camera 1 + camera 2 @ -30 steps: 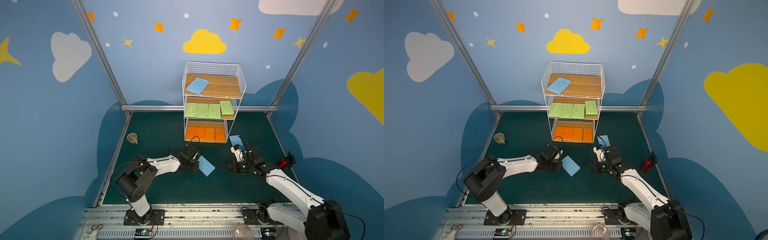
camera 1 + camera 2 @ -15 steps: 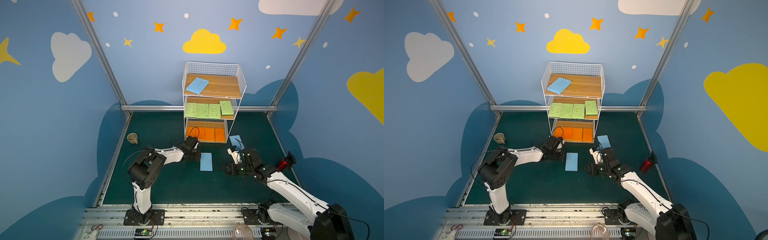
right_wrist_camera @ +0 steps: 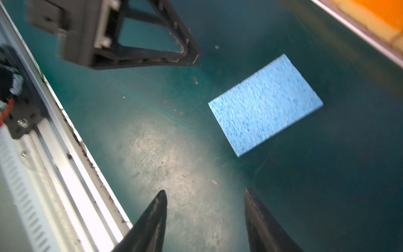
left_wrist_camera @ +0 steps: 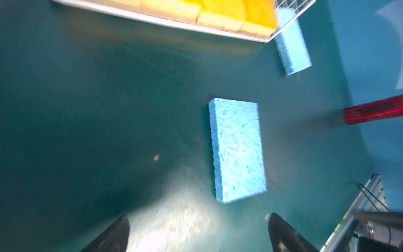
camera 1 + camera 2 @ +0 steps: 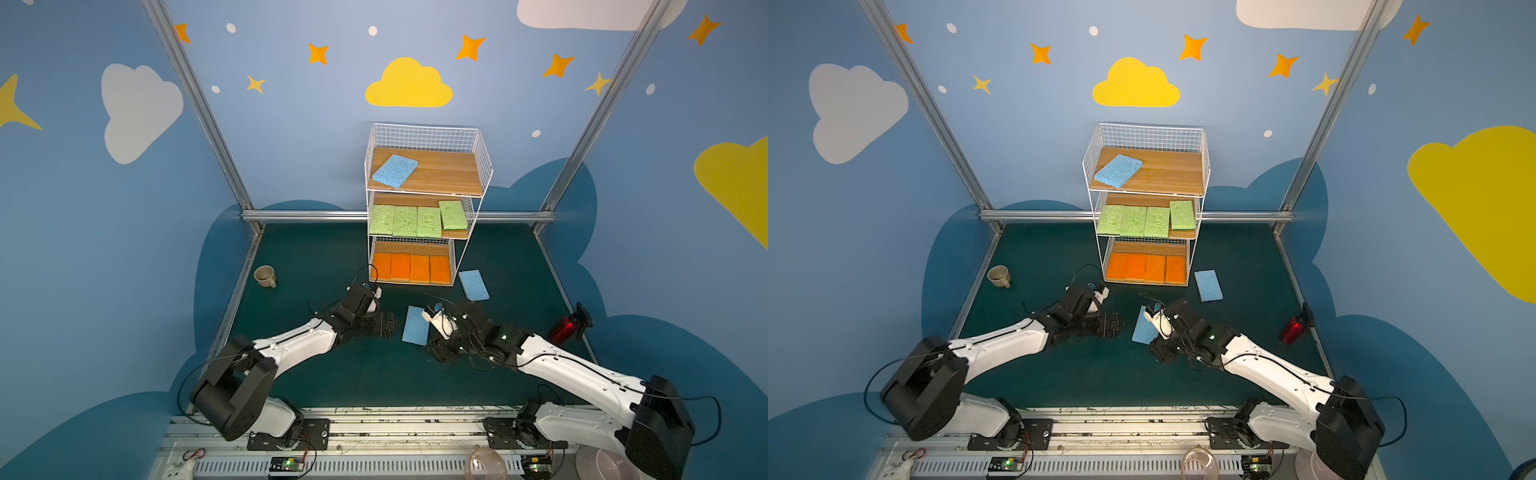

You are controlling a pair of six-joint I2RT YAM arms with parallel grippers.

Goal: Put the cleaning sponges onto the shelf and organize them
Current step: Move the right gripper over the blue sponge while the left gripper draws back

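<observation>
Dark green mat inside blue walls painted with clouds and stars

Shelf: three tiers, white wire and wooden boards, standing at the back of the mat.
- Top tier: one shelved blue sponge, lying askew at the left end
- Middle tier: four green sponges in a row, the rightmost set a little further back
- Bottom tier: four orange sponges side by side, filling the front of the board

On the mat:
- Loose blue sponge, flat, between the two grippers and touched by neither
- Second blue sponge, flat, just beside the shelf's right front corner
- Mug, near the left wall, well apart from the shelf
- Red object, at the right edge; kind unclear

Tools:
- Left gripper: jaws spread wide, nothing between them, low over the mat just left of the loose blue sponge
- Right gripper: jaws parted, empty, over bare mat near that sponge's front right corner
</observation>
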